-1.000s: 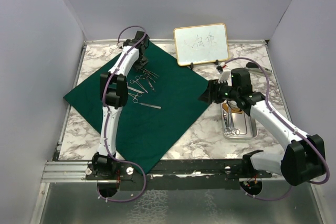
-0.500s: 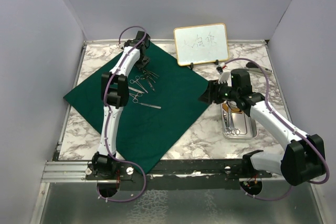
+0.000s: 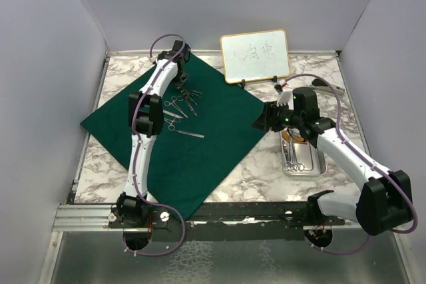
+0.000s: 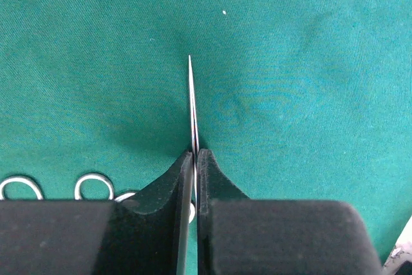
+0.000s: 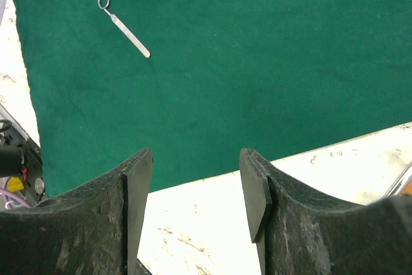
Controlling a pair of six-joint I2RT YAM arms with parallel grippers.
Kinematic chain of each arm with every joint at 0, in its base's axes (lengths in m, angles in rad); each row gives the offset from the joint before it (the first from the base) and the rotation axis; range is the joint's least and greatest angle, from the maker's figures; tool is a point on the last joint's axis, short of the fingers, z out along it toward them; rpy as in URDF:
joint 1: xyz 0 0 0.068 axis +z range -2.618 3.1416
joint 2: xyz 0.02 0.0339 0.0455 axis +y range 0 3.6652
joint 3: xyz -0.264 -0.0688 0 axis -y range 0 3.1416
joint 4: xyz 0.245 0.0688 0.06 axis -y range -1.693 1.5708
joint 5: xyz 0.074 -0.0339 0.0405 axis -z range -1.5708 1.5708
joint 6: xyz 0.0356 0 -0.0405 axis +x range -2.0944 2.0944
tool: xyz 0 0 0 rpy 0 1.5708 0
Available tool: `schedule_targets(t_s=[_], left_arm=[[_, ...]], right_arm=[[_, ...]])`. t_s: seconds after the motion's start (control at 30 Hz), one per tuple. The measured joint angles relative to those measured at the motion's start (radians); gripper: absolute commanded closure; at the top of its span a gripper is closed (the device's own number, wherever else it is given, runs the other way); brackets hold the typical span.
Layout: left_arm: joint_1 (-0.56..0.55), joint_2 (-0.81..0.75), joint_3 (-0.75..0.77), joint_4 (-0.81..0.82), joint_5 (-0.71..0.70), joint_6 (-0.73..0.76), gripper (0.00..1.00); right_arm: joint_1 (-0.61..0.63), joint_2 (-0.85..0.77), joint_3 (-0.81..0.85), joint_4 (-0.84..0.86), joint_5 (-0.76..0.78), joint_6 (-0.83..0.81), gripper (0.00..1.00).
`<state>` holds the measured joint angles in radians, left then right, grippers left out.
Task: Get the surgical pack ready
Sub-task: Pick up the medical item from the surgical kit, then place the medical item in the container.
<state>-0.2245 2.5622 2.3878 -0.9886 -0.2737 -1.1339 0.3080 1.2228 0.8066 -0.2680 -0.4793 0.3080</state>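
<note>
The dark green cloth (image 3: 200, 144) lies spread on the marble table, also in the left wrist view (image 4: 309, 82) and the right wrist view (image 5: 257, 62). Several silver scissor-like instruments (image 3: 178, 106) lie on its far part. My left gripper (image 3: 181, 79) is shut on a thin silver instrument (image 4: 192, 104), its tip just over the cloth (image 4: 194, 154). More ring handles (image 4: 93, 185) lie beside it. The steel tray (image 3: 301, 167) at the right holds instruments. My right gripper (image 3: 261, 123) is open and empty over the cloth's right corner (image 5: 196, 185). No gauze squares show.
A gold-framed whiteboard (image 3: 255, 56) stands at the back, by the cloth's far corner. Grey walls close in the table on three sides. A metal rail (image 3: 86, 214) runs along the near edge. A forceps and a flat handle (image 5: 129, 33) lie on the cloth.
</note>
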Motion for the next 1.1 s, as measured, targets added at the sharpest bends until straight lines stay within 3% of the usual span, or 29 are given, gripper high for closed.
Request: schedule_targets(t_s=[0.4, 0.7, 0.9, 0.97, 1.1], left_arm=[[0.013, -0.05, -0.014, -0.013, 0.019, 0.016, 1.0], [0.013, -0.465, -0.373, 0.061, 0.072, 0.092, 1.0], [-0.008, -0.631, -0.596, 0.152, 0.126, 0.138, 1.0], [-0.043, -0.678, -0.689, 0.193, 0.137, 0.147, 1.0], [-0.234, -0.833, -0.939, 0.366, 0.151, 0.155, 1.0]], right_arm=[[0.0, -0.063, 0.0, -0.011, 0.001, 0.0, 0.43], [0.0, -0.154, 0.014, -0.023, 0.0, 0.005, 0.43], [0.0, -0.171, 0.026, -0.034, -0.001, 0.013, 0.44], [0.0, -0.183, 0.035, -0.058, 0.004, 0.018, 0.43], [0.0, -0.275, 0.068, -0.103, 0.047, 0.029, 0.41]])
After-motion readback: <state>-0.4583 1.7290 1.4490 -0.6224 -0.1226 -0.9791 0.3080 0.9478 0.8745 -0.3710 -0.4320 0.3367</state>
